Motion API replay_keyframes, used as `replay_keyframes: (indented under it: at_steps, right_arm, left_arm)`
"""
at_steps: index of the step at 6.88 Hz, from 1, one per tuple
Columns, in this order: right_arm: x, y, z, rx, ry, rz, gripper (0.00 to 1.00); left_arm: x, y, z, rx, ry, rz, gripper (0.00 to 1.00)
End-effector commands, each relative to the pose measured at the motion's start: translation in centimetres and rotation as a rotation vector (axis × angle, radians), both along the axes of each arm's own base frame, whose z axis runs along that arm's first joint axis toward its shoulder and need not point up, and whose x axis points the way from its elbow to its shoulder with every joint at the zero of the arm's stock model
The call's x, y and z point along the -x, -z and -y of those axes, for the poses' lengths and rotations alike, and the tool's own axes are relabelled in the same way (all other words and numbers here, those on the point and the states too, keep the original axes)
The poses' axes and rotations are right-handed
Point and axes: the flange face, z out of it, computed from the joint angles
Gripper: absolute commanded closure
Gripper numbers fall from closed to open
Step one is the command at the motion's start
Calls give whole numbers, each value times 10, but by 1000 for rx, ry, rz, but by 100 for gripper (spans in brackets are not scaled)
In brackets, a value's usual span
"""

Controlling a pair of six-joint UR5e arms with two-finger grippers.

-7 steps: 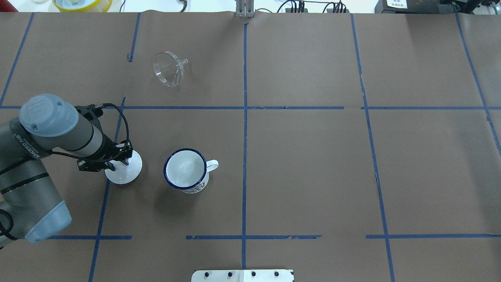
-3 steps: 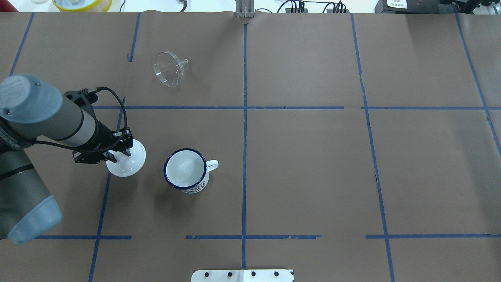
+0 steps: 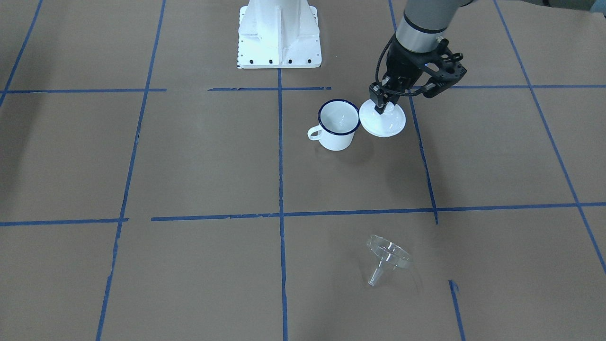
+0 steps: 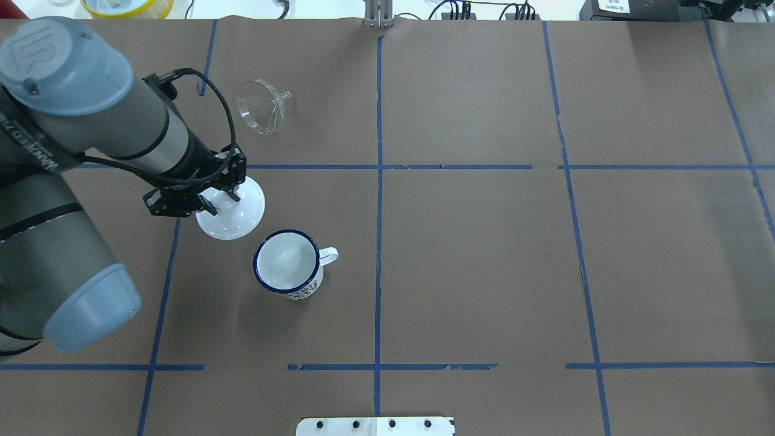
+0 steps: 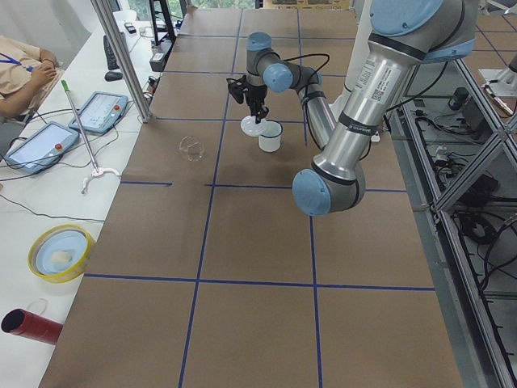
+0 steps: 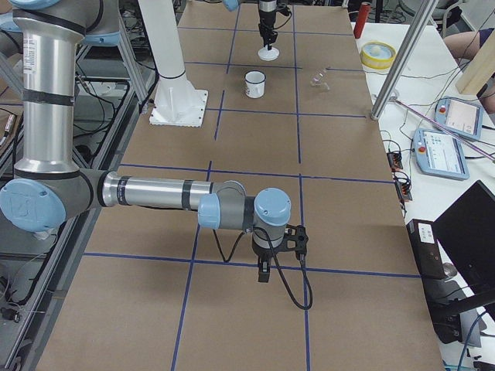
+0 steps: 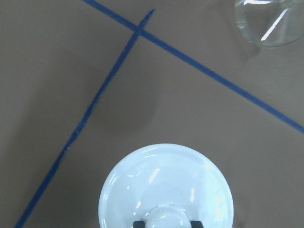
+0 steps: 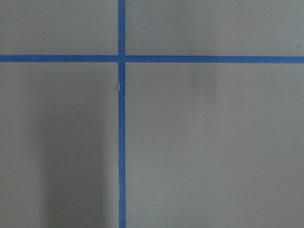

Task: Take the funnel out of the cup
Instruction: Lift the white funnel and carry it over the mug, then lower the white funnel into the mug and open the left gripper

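Observation:
The clear funnel (image 4: 261, 108) lies on its side on the brown paper at the far left, apart from the cup; it also shows in the front view (image 3: 387, 255) and at the top right of the left wrist view (image 7: 268, 21). The white cup with a blue rim (image 4: 286, 263) stands upright and empty, also seen in the front view (image 3: 337, 124). My left gripper (image 4: 223, 198) is shut on the knob of a white round lid (image 4: 233, 217), held above the table just beyond and left of the cup. My right gripper (image 6: 263, 272) shows only in the exterior right view, empty above the table, so I cannot tell whether it is open or shut.
The white robot base plate (image 3: 279, 33) sits at the near table edge. A yellow bowl (image 4: 127, 6) stands past the far left edge. Blue tape lines cross the paper. A metal post (image 5: 121, 56) and tablets are on the operators' side.
My left gripper has lifted the white lid and carried it away from the robot and to the right, from left of the cup to beyond its far-left side. Funnel and cup have not moved.

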Motion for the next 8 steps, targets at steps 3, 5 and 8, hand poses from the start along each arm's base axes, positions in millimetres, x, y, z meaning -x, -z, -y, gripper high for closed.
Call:
replay_keyframes:
  at_steps: [3,5,8]
  right_arm:
    - [0,0,0,0,0,0,0]
    - [0,0,0,0,0,0,0]
    - [0,0,0,0,0,0,0]
  left_arm:
    - [-89,0,-27,86,-56,61,100]
    - [-98,1,-33,96,-67,64,100]
    - [-95,2,-34,94,-64,60,100]
